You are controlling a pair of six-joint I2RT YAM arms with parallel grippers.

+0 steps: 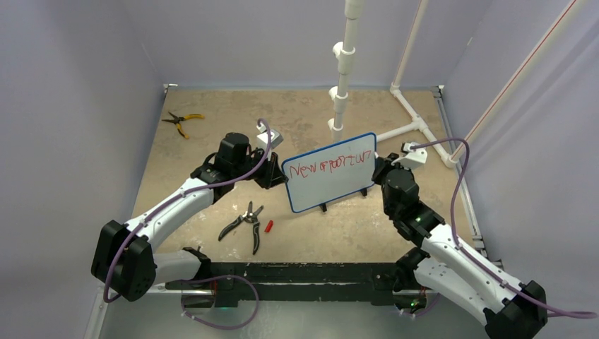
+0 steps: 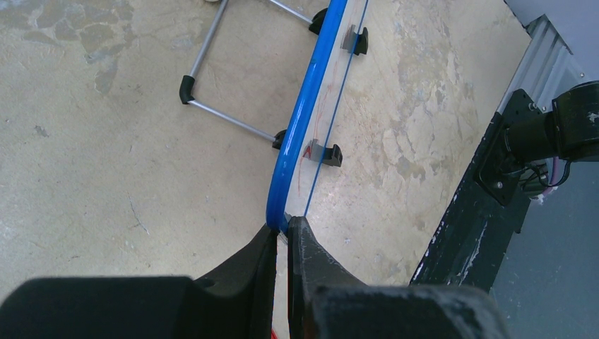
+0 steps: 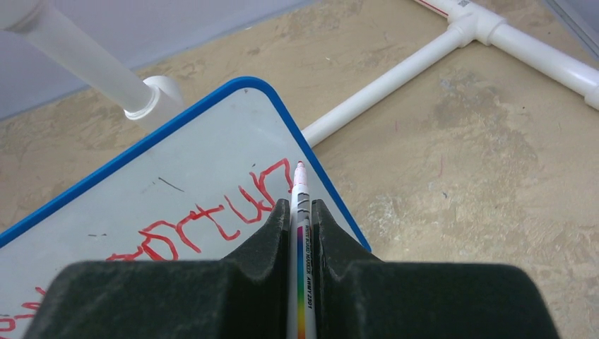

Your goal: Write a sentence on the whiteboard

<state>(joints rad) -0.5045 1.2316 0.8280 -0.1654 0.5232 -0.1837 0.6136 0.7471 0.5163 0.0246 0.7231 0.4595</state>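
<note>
The whiteboard (image 1: 330, 173) stands upright on small black feet near the table's middle, blue-framed. One row of red lettering, the sentence (image 1: 332, 167), runs across its upper part. My left gripper (image 1: 277, 174) is shut on the board's left edge; in the left wrist view the jaws (image 2: 284, 229) pinch the blue frame (image 2: 304, 113). My right gripper (image 1: 380, 169) is shut on a white marker (image 3: 302, 233) with a rainbow stripe. The marker's tip (image 3: 300, 167) sits at the end of the red lettering (image 3: 212, 215), near the board's right edge (image 3: 321, 183).
Black-handled pliers (image 1: 244, 224) and a small red cap (image 1: 269, 227) lie in front of the board. Yellow-handled pliers (image 1: 181, 121) lie at the back left. A white pipe post (image 1: 344, 63) and pipe frame (image 1: 417, 120) stand behind the board. A black rail (image 1: 297, 272) runs along the near edge.
</note>
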